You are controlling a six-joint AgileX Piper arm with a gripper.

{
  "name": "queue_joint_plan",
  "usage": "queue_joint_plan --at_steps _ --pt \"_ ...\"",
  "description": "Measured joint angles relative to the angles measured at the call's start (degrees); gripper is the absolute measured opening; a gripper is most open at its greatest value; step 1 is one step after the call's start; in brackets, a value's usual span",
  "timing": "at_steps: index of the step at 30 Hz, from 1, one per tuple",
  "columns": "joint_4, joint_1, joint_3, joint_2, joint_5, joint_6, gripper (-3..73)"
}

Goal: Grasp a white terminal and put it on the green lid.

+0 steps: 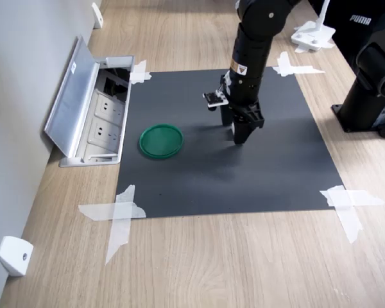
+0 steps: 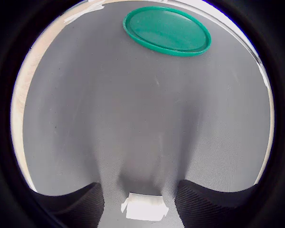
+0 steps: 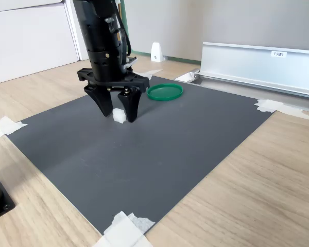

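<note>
You are working the grasp step: the tool [image 3: 117, 117] is standing upright at the centre left of the second exterior view, tips down at the dark mat [image 3: 159, 149], with its two fingers apart and the white terminal [image 3: 119, 115] sitting between them. In the wrist view the terminal [image 2: 145, 207] is showing at the bottom centre, flanked by a dark finger [image 2: 199, 202] on each side with gaps visible, so nothing is clamped yet. Whether the fingers are touching the block I cannot tell. The green lid [image 3: 165, 92] is lying flat on the mat, well apart from the tool, up and to the right in the second exterior view, and nothing is resting on it. Judging from this, your next move is calling for closing squarely on the small block, then lifting and carrying it across to the lid.
</note>
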Motion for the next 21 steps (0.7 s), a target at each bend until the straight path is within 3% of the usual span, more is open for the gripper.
queue_joint_plan --at_steps 3,9,16,21 --pt "0.00 0.00 0.00 0.00 0.00 -0.44 57.0" --pt "0.07 0.00 0.00 0.00 0.06 -0.60 30.3" --pt "0.14 0.00 -0.74 -0.11 2.07 -1.22 30.7" --pt "0.14 0.00 -6.87 -2.42 7.36 -7.93 30.7"
